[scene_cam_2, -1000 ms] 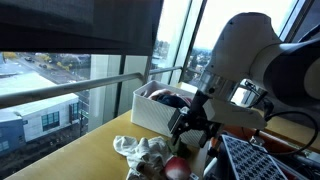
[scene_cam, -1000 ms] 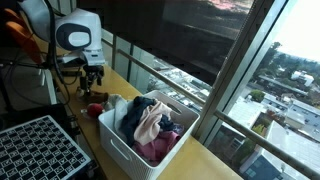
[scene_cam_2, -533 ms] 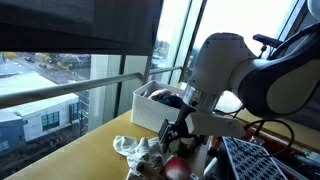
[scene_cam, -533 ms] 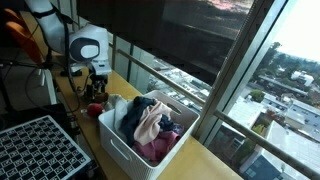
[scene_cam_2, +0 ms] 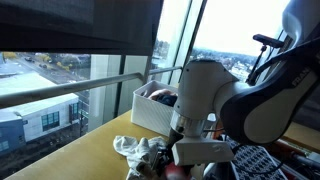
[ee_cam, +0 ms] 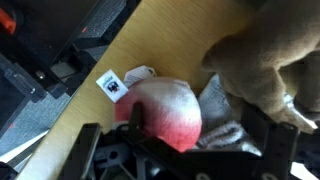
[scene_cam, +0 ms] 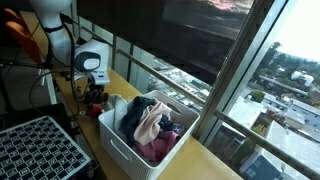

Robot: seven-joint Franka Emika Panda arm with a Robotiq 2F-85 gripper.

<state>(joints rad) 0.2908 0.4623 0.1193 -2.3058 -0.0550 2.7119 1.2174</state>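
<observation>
Ana: The gripper (ee_cam: 180,135) hangs with its jaws spread wide, holding nothing. The red-and-white bundle (ee_cam: 160,108) lies on the table (ee_cam: 175,35) right between the fingers (ee_cam: 88,148), against the grey cloth (ee_cam: 260,70).

Ben: So the operator would do well to stay this low, make sure the pads bracket the bundle's widest part, then close gently. Soft cloth squashes, and a shallow pinch would likely slip off.

Ana: The grey cloth touches it on one side, too. A finger that catches that fold may drag the whole heap (scene_cam_2: 140,152) along.

Ben: What about room?

Ana: Tight. In an exterior view the white basket (scene_cam: 125,140) stands just beside the heap, and the black grid tray (scene_cam: 35,150) lies near on the other side. The wrist view shows dark equipment (ee_cam: 45,55) at the table's edge—no place to swing sideways. Straight up looks the freest way out.
</observation>
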